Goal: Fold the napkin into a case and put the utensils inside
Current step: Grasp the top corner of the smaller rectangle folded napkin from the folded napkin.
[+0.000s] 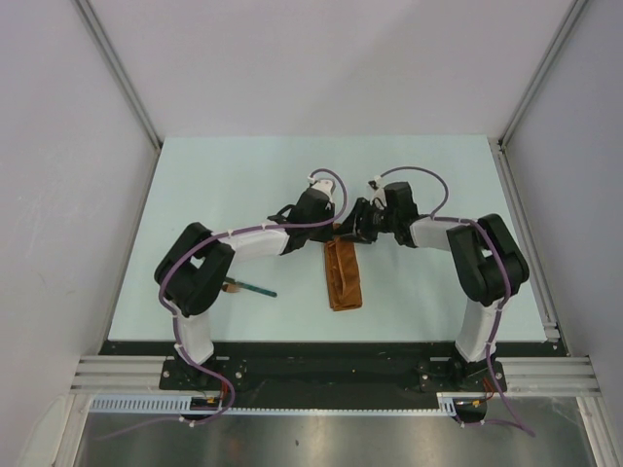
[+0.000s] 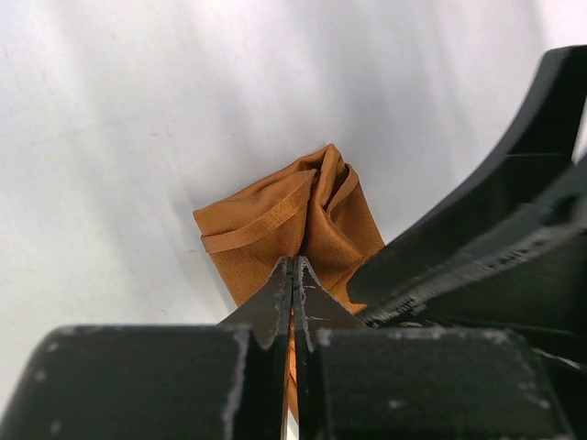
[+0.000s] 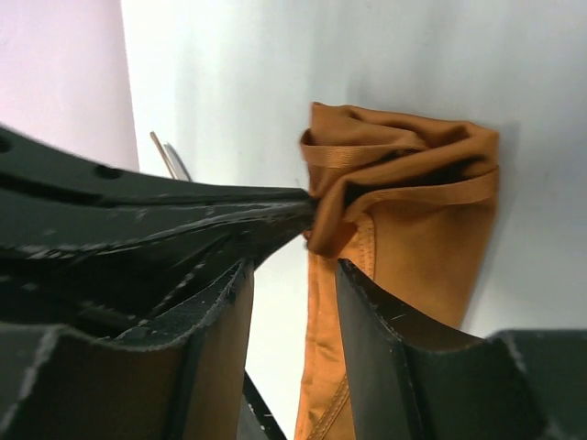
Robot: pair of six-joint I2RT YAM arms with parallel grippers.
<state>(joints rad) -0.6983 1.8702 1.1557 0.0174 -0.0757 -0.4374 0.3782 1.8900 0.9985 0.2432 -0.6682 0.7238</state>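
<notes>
1. The pale table [image 1: 224, 185] stands between plain grey walls. The utensil lies beside the left arm's elbow and well apart from the cloth.
2. The case [image 1: 343, 277] lies as a narrow folded strip.
3. At its far end, the left gripper [image 2: 292, 275] is pinched tight on a cloth layer, probably to lift the mouth open.
4. The right gripper [image 3: 293, 316] hovers there with jaws parted, holding nothing.

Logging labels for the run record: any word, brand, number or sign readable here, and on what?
None readable. The case is plain cloth and the table is bare of print. The left gripper and right gripper show only scuffs. The utensil is too small to tell.
</notes>
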